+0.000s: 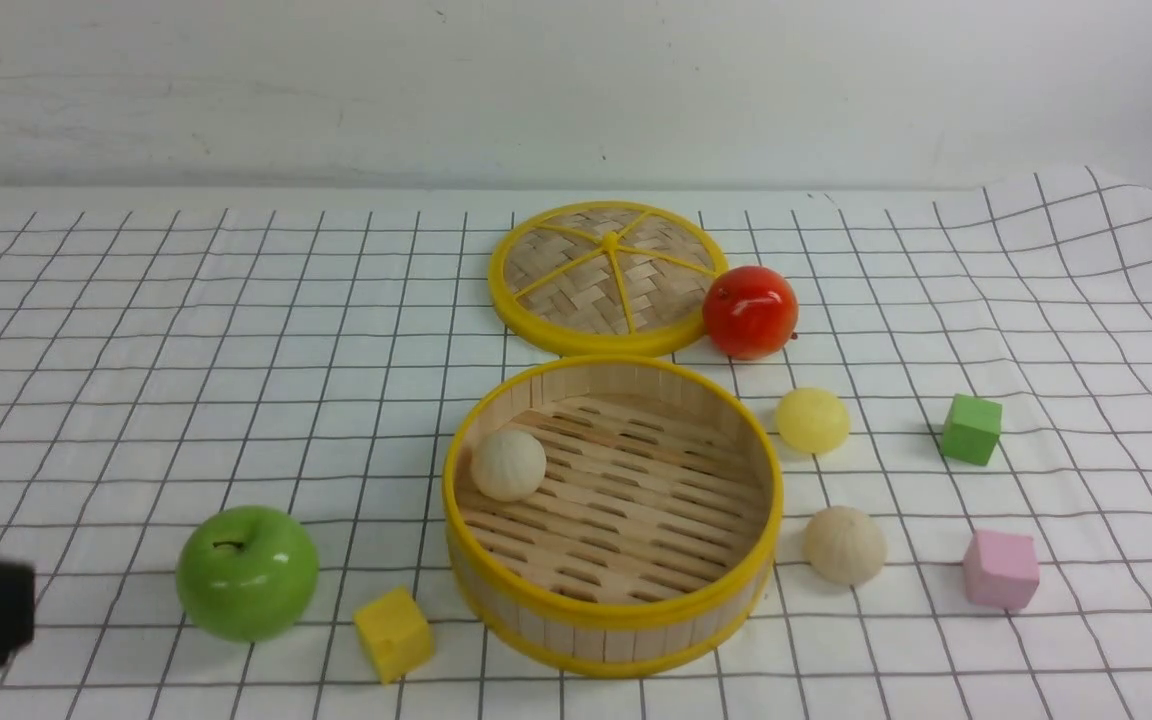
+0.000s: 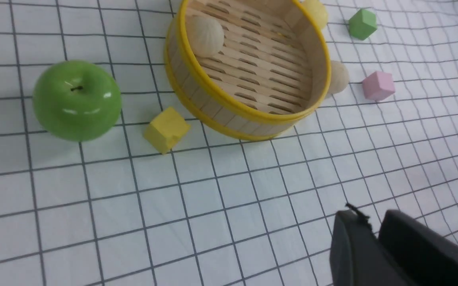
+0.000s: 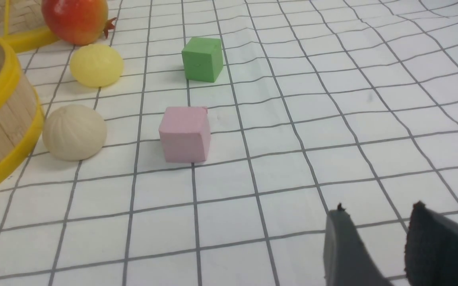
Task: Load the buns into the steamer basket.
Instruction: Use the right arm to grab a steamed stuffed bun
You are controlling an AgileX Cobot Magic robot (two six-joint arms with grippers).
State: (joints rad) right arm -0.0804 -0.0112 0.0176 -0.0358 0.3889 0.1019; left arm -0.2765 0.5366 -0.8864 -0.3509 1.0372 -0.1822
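Observation:
The steamer basket (image 1: 612,612) stands at the centre front of the checked cloth. One cream bun (image 1: 507,464) lies inside it against the left wall. A pale yellow bun (image 1: 812,420) and a second cream bun (image 1: 844,544) lie on the cloth just right of the basket; both also show in the right wrist view, the yellow bun (image 3: 96,65) and the cream bun (image 3: 74,132). My left gripper (image 2: 368,216) is shut and empty above bare cloth, well left of the basket (image 2: 249,115). My right gripper (image 3: 378,208) is open and empty, well right of the buns.
A flat woven lid (image 1: 608,275) lies behind the basket with a red fruit (image 1: 750,311) at its right edge. A green apple (image 1: 247,571) and a yellow cube (image 1: 393,633) sit front left. A green cube (image 1: 970,428) and a pink cube (image 1: 1001,569) sit right of the buns.

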